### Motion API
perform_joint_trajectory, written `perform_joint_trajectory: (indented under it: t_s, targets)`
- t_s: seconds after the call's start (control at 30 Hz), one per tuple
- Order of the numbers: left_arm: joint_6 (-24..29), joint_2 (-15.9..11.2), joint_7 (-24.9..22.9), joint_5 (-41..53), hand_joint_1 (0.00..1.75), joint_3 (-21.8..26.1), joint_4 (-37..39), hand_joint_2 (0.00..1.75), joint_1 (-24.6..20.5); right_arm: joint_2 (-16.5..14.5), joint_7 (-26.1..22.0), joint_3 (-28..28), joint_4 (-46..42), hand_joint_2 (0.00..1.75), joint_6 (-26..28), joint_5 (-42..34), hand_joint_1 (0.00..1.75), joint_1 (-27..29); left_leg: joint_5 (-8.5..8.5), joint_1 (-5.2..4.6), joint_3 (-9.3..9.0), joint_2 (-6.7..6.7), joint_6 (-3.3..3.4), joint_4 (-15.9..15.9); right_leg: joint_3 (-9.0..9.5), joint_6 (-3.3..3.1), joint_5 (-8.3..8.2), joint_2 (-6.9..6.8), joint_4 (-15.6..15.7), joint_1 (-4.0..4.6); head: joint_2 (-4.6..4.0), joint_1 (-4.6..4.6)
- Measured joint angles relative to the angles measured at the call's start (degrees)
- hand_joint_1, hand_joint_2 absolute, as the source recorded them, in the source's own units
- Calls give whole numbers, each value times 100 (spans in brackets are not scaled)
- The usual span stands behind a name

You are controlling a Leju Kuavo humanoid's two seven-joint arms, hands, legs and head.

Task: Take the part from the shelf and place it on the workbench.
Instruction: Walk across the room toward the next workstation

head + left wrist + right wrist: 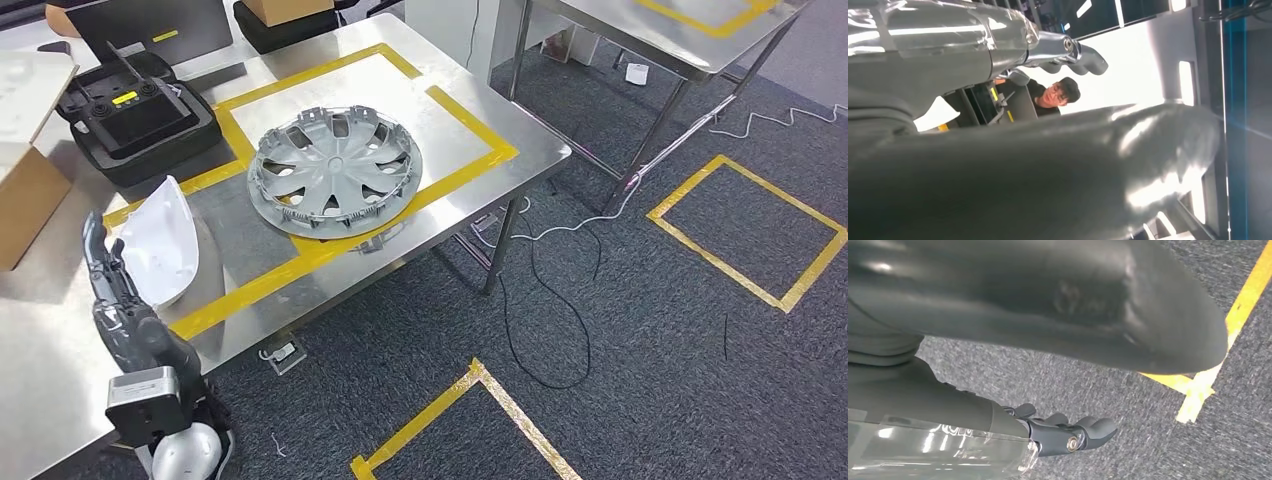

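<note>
While left hand (125, 290) grips white mirror cover (160, 240) over bench edge (330, 305), w/ right hand (1068, 432) curled empty, early release could drop it.

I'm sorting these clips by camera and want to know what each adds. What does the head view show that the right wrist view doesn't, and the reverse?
Head view alone: the left hand against the white part at the steel workbench edge, a silver wheel cover inside a yellow tape frame, a black case, and a loose cable on the floor.
Right wrist view alone: the right hand, fingers extended, holding nothing, hanging over the floor.
Both share: grey carpet marked with yellow tape.
</note>
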State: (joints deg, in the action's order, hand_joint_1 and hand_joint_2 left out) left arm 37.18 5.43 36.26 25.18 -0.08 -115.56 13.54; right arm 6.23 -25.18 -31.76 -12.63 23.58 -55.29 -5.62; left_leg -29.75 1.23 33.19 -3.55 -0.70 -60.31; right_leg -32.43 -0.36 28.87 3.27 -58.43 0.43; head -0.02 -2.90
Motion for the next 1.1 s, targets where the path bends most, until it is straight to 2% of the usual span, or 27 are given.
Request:
perform_joint_trajectory:
  t_s: [0.07, 0.13, 0.17, 0.23, 0.27, 0.3, 0.33, 0.37, 0.4, 0.47, 0.53, 0.6, 0.67, 0.73, 0.77, 0.8, 0.83, 0.87, 0.93, 0.97, 1.03, 1.1]
  targets:
    - [0, -4, -6, 1, 0, 4, 3, 0, 6, -5, 9, -1, 0, 0, 10, -2, 0, 0, -15, -14, -12, 47, 51, 16, -24, 55, 5, 77, -10, -23, 0, 1]
    - [0, -6, -19, 1, 0, 6, 3, 0, 5, -15, 13, -2, 0, 0, 54, 1, 0, -5, -13, -6, -41, 149, 107, 43, -78, 113, 89, 9, -127, -30, 0, 16]
    - [0, -6, -23, 0, 0, 7, 3, 0, 8, -20, 13, -2, 0, 0, 87, 3, 0, -15, -14, 2, -54, 210, 131, 56, -180, 145, 205, -74, -332, -33, 0, 23]
    - [0, -6, -26, 2, 0, 12, 4, 0, 14, -34, 13, -2, 0, 0, 129, 11, 0, -32, -34, -10, -64, 341, 166, 58, -549, 203, 524, -235, -1026, -51, 0, 40]
    - [0, -6, -31, 6, 0, 14, 6, 0, 18, -44, 13, -3, 0, 0, 136, 14, 0, -30, -45, -17, -67, 402, 172, 58, -737, 220, 637, -269, -1364, -63, 0, 38]
    - [0, -7, -40, 12, 0, 15, 8, 0, 21, -57, 16, -3, 0, 0, 136, 17, 0, -22, -58, -22, -75, 457, 173, 57, -851, 225, 655, -286, -1554, -72, 0, 38]
    - [0, -7, -50, 19, 0, 15, 9, 0, 23, -69, 21, -4, 1, 0, 136, 18, 0, -9, -71, -25, -90, 503, 167, 57, -860, 220, 567, -295, -1541, -77, 0, 37]
    - [0, -7, -60, 25, 0, 15, 9, 0, 24, -79, 29, -4, 2, 0, 137, 18, 0, 3, -87, -27, -113, 543, 157, 58, -750, 200, 380, -304, -1303, -77, 0, 37]
    - [0, -6, -64, 27, 0, 15, 9, 0, 24, -84, 39, -4, 3, 0, 139, 18, 0, 14, -104, -27, -139, 579, 145, 60, -564, 167, 158, -336, -923, -68, 0, 38]
    - [0, -6, -62, 27, 0, 15, 9, 0, 28, -86, 60, -4, 6, 0, 144, 19, 0, 16, -134, -34, -169, 643, 107, 68, -223, 92, -87, -459, -240, -13, 0, 37]
    - [0, -5, -59, 27, 0, 14, 10, 0, 35, -85, 73, -4, 7, 0, 146, 19, 0, 13, -144, -29, -179, 699, 54, 90, -124, 39, -74, -521, -22, 45, 0, 34]
    - [0, -4, -58, 27, 0, 14, 10, 0, 40, -85, 83, -4, 10, 0, 151, 19, 0, 23, -162, -10, -227, 705, -6, 119, -78, -14, -100, -470, 67, 54, 0, 28]
    - [0, -4, -49, 27, 0, 13, 10, 0, 43, -87, 95, -4, 14, 0, 160, 19, 0, 29, -313, -6, -178, 515, -47, -71, 23, -78, -149, -429, 201, 33, 0, 14]
    - [0, -3, -35, 27, 0, 12, 16, 0, 56, -90, 104, -3, 17, 0, 170, 16, 0, 18, -616, -14, 131, 328, -60, -667, 74, -123, -162, -383, 258, 21, 0, -4]
    - [0, -3, -30, 25, 0, 11, 22, 0, 67, -91, 106, -3, 17, 0, 174, 13, 0, 10, -742, -19, 330, 313, -67, -1004, 78, -136, -154, -351, 256, 25, 0, -9]
    - [0, -3, -24, 24, 0, 10, 30, 0, 77, -91, 107, -2, 17, 0, 177, 10, 0, 9, -773, -19, 483, 317, -74, -1226, 82, -141, -141, -314, 248, 28, 0, -10]
    - [0, -3, -19, 23, 0, 10, 37, 0, 84, -92, 107, -2, 17, 0, 178, 7, 0, 12, -689, -18, 546, 323, -79, -1263, 89, -137, -125, -275, 233, 28, 0, -9]
    - [0, -3, -14, 22, 0, 10, 41, 0, 89, -92, 107, -2, 17, 0, 177, 5, 0, 14, -509, -17, 509, 323, -83, -1109, 98, -126, -103, -235, 212, 23, 0, -9]
    - [0, -3, -10, 22, 0, 10, 45, 0, 89, -92, 107, -2, 17, 0, 174, 3, 0, 16, -92, -2, 243, 225, -83, -476, 103, -80, -37, -159, 137, 9, 0, -9]
    - [0, -2, -12, 22, 0, 10, 45, 0, 90, -92, 105, -3, 17, 0, 172, 2, 0, 11, 10, 6, 125, 154, -71, -216, 87, -47, 3, -122, 81, 7, 0, -7]
    - [0, -4, -22, 20, 0, 13, 44, 0, 92, -98, 97, -4, 17, 0, 166, 0, 0, 3, 16, 2, 33, 61, -28, -11, 44, 18, 50, -59, 11, -4, 0, -4]
    - [0, -7, -34, 17, 0, 15, 40, 0, 93, -103, 90, -5, 17, 0, 164, -4, 0, 1, 14, -10, 21, 118, 35, 18, 24, 73, 66, -16, -6, -27, 0, -6]
